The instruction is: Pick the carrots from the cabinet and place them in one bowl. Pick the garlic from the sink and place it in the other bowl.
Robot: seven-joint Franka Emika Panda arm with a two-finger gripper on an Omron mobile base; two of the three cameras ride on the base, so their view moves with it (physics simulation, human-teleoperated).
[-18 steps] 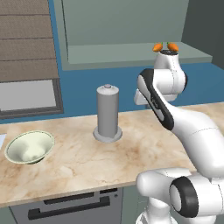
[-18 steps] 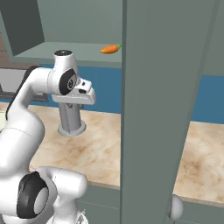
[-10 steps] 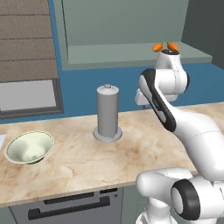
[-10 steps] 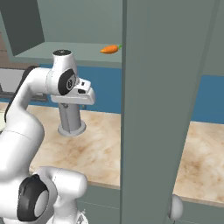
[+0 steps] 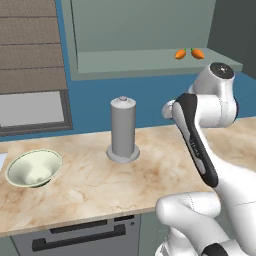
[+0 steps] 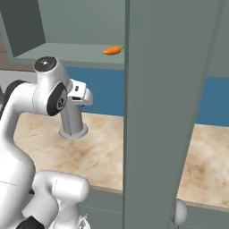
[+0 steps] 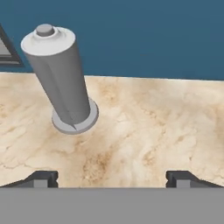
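Note:
Two orange carrots (image 5: pixel 180 54) (image 5: pixel 197 53) lie on the shelf of the open cabinet (image 5: pixel 140 64); one carrot (image 6: pixel 112 50) also peeks past the door in the right base view. The shallow cream-green bowl (image 5: pixel 34 168) sits on the counter at the far left. My gripper (image 7: pixel 111 179) is open, fingertips (image 7: pixel 43 178) wide apart with nothing between them. It hangs over the marble counter (image 7: pixel 144 131), below the shelf and right of a grey cylinder. The white hand (image 6: pixel 78 92) shows beside that cylinder. The garlic, the sink and the other bowl are out of view.
A tall grey cylinder on a round base (image 5: pixel 123 129) (image 7: pixel 63 78) stands mid-counter against the blue wall. The open cabinet door (image 6: pixel 165 103) blocks much of the right base view. A window with blinds (image 5: pixel 30 50) is at left. A dark-handled appliance front (image 5: pixel 80 236) sits below the counter.
The arm's upper joint has swung away from the carrots, to the right and lower in the left base view. The hand stays near the cylinder. Nothing on the counter moved.

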